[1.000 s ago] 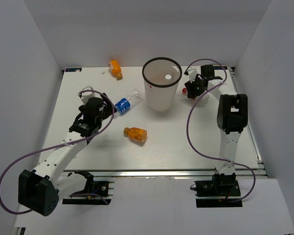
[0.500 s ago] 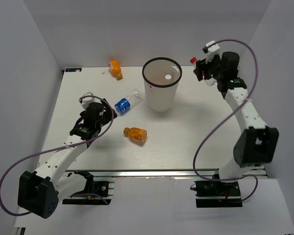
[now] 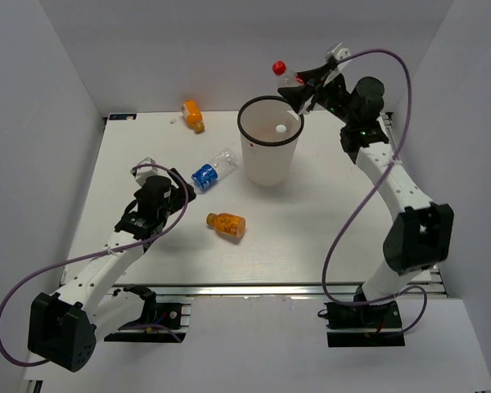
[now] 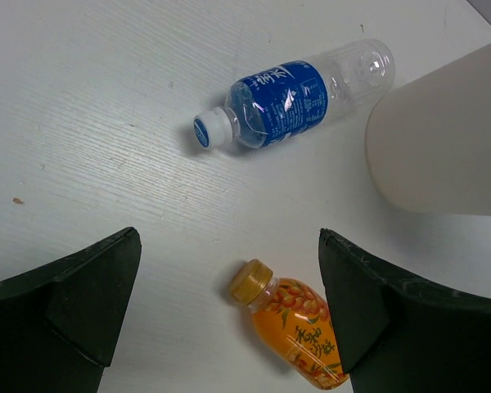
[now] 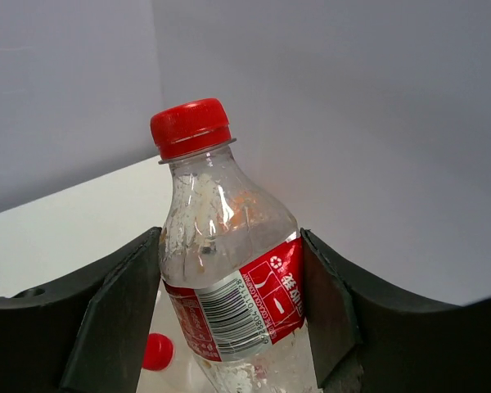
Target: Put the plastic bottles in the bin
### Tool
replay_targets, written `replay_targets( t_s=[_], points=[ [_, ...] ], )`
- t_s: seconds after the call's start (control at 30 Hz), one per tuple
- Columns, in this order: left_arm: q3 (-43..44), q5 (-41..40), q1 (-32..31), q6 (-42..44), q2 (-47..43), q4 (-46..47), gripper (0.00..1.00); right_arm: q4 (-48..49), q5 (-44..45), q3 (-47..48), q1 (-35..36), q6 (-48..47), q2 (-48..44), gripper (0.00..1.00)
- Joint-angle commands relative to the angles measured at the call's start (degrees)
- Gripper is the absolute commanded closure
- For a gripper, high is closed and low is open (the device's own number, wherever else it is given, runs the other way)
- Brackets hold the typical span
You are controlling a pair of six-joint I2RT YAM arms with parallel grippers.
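Note:
My right gripper [image 3: 305, 84] is shut on a clear bottle with a red label and red cap [image 3: 285, 72], held tilted in the air just above the back right rim of the bin [image 3: 269, 155]. In the right wrist view the bottle [image 5: 229, 278] sits between both fingers. My left gripper [image 3: 172, 190] is open and empty, low over the table. A blue-labelled bottle [image 4: 290, 98] lies ahead of it and an orange bottle [image 4: 299, 332] lies between its fingers' line, untouched. Another orange bottle [image 3: 193, 115] lies at the back left.
A second red cap [image 5: 157, 352] shows below the held bottle; I cannot tell where it lies. The bin's white wall [image 4: 442, 139] stands close to the right of the blue-labelled bottle. White walls enclose the table on three sides.
My right arm has lifted the red-labelled bottle from the table right of the bin up and left to above the bin's rim. My left gripper has drawn back slightly toward the near edge.

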Motion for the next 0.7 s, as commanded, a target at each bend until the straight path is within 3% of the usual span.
replay_targets(
  t_s=[0.0, 0.13, 0.37, 0.4, 0.43, 0.67],
  points=[
    [0.02, 0.87, 0.40, -0.96, -0.58, -0.31, 0.02, 7.94, -4.57, 5.40, 1.33, 5.93, 5.40, 0.76],
    [-0.69, 1.31, 0.40, -1.57, -1.46, -0.22, 0.02, 4.68, -3.09, 8.04, 4.68, -0.30, 9.98, 0.73],
    [-0.69, 0.35, 0.40, -2.28, -2.51, -3.55, 0.02, 5.65, -4.85, 10.51, 6.44, 1.62, 16.84, 0.68],
    [-0.69, -0.26, 0.40, -2.28, -2.95, -4.08, 0.02, 5.82, -4.50, 9.99, 6.70, 1.44, 16.93, 0.64],
    [-0.60, -0.62, 0.40, -2.36, -3.22, -4.44, 0.02, 6.08, -4.14, 9.37, 6.79, 1.36, 16.85, 0.48],
    [0.10, -0.98, 0.40, -3.24, -5.24, -6.20, 0.02, 6.35, 2.71, 4.45, 6.88, -0.84, 12.90, 0.16]
  ],
)
